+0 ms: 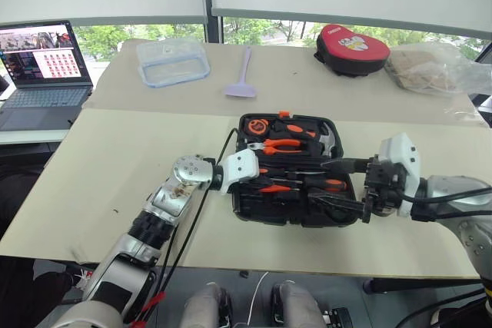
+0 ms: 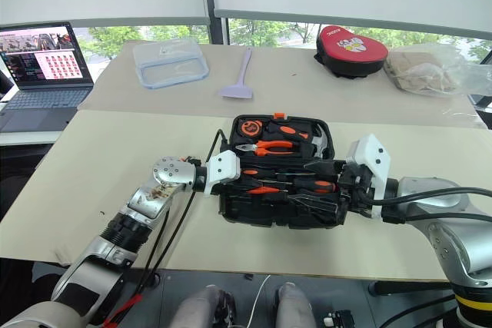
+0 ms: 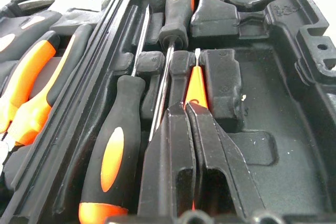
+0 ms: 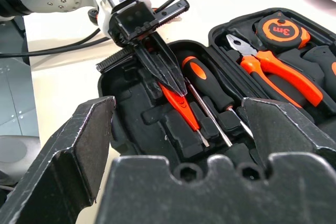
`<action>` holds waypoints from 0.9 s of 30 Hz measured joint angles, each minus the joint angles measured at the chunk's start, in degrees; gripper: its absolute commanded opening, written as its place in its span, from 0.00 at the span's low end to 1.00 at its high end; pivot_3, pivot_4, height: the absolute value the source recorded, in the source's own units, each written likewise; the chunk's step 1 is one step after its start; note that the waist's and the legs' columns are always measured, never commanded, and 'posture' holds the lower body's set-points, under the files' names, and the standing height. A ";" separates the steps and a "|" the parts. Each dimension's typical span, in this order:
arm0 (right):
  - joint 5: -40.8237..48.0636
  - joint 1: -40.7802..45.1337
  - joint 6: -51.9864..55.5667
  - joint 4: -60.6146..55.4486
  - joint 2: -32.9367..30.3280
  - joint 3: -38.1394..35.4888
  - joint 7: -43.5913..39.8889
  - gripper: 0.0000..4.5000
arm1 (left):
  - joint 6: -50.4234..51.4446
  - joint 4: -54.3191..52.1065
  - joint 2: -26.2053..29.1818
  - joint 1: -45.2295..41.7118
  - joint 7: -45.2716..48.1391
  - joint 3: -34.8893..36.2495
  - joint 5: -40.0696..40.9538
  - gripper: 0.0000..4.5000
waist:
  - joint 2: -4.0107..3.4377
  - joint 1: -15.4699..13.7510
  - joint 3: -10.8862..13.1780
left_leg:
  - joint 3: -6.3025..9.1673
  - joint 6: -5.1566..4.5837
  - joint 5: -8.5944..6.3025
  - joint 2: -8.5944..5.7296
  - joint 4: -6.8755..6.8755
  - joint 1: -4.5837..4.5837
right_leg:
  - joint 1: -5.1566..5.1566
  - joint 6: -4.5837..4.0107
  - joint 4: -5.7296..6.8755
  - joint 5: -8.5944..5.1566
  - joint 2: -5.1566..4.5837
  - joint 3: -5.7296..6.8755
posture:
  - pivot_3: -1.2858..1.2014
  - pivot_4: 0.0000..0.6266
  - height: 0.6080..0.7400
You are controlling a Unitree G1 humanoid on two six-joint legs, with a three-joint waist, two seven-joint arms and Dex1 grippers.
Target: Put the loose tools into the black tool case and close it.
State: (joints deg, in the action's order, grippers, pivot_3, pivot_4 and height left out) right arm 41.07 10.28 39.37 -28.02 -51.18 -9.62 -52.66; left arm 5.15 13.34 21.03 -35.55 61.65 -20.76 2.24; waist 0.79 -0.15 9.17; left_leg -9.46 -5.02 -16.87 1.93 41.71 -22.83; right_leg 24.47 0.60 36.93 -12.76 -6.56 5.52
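Note:
The black tool case [image 1: 270, 215] lies open on the near table, its lid flat behind the tray. Two orange-and-black screwdrivers [image 3: 113, 150] [image 3: 176, 9] lie in the tray's slots, side by side and head to tail. My left gripper [image 3: 193, 109] reaches in from the case's left side. It is shut on the slim orange tester pen [image 3: 196, 85], whose tip rests in a slot beside the screwdrivers. At the case's right end my right gripper [image 1: 338, 185] stands wide open, holding nothing, its fingers [image 4: 89, 145] well above the rim.
Orange-handled pliers [image 1: 280, 144], a tape measure [image 1: 257, 125] and a hammer [image 1: 327, 140] fill the lid. On the far table are a clear plastic box [image 1: 173, 61], a lilac spatula [image 1: 244, 78], a red-and-black pouch [image 1: 352, 48] and a plastic bag [image 1: 434, 67]. A laptop [image 1: 42, 67] stands far left.

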 measured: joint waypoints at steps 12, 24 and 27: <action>-1.67 3.48 -0.33 3.38 0.07 2.60 -2.48 1.00 | -2.84 0.12 5.33 -0.87 0.93 -0.18 -1.33 0.02 | -0.23 0.92 -0.30 | 0.00 0.05 0.01 0.08 -0.10 0.10 | -0.05 -0.09 -0.05 0.03 0.00 -0.01 | 0.52 0.24 0.93; -2.79 12.70 -1.64 9.01 2.39 7.51 -8.40 1.00 | 28.55 -21.18 29.14 9.95 4.15 28.57 18.39 0.52 | -0.17 1.04 -0.22 | -0.10 0.07 0.03 0.01 -0.11 -0.44 | 0.56 0.04 0.03 -0.05 0.01 0.02 | 0.52 0.24 0.93; -2.53 14.61 -1.68 8.92 2.64 8.61 -10.36 1.00 | 31.58 -22.64 32.06 20.55 2.33 36.57 18.70 0.74 | -0.17 0.93 -0.19 | -0.12 0.11 0.03 0.02 -0.11 -0.45 | 0.59 0.03 0.03 -0.05 0.01 0.02 | 0.52 0.24 0.93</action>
State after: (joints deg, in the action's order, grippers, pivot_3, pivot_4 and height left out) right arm 38.54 24.89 37.69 -19.10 -48.54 -1.01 -63.02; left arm 36.73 -9.30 53.09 -14.99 63.98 15.81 20.94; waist 0.62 0.78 8.98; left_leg -9.58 -4.91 -16.84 1.96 41.60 -23.28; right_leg 25.06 0.63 36.96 -12.80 -6.55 5.54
